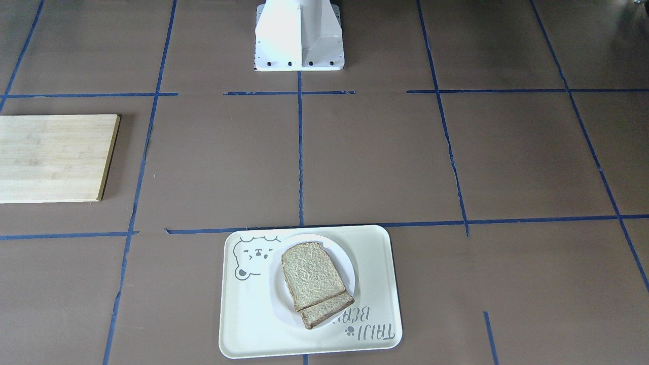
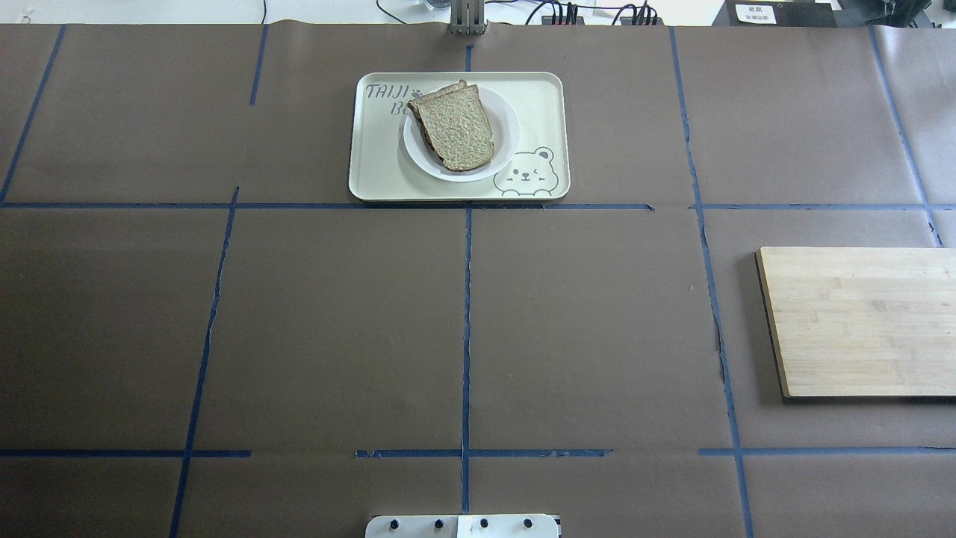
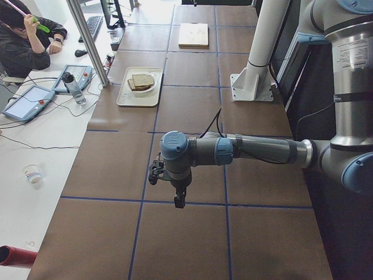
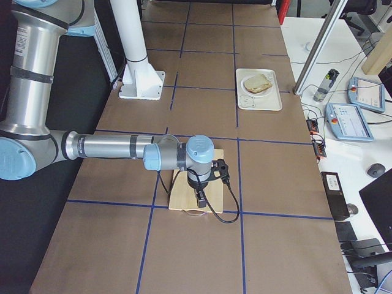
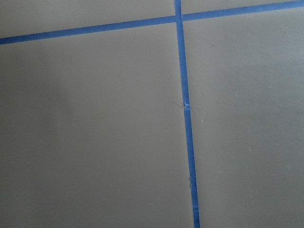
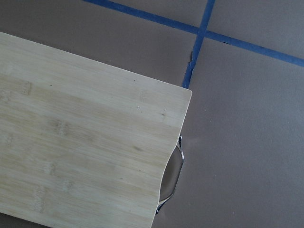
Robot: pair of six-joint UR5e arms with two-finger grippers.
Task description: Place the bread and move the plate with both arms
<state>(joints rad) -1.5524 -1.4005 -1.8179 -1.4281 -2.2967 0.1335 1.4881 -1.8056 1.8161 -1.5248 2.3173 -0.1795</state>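
Observation:
The bread (image 1: 312,276) is a plain tan slice lying on top of a second slice on the small white plate (image 1: 349,259). The plate sits on the cream bear tray (image 1: 377,299) at the table's far side from the robot. Bread (image 2: 454,127), plate (image 2: 508,128) and tray (image 2: 538,104) also show in the overhead view. My left gripper (image 3: 179,202) hangs over bare table, far from the tray. My right gripper (image 4: 201,200) hangs over the wooden cutting board (image 4: 184,197). Both show only in side views, so I cannot tell whether they are open or shut.
The cutting board (image 2: 859,321) lies on my right side; its metal handle (image 6: 175,173) shows in the right wrist view. The white pedestal (image 1: 299,35) stands at my base. An operator (image 3: 23,41), tablets and a bottle (image 3: 71,86) are beyond the table's far edge.

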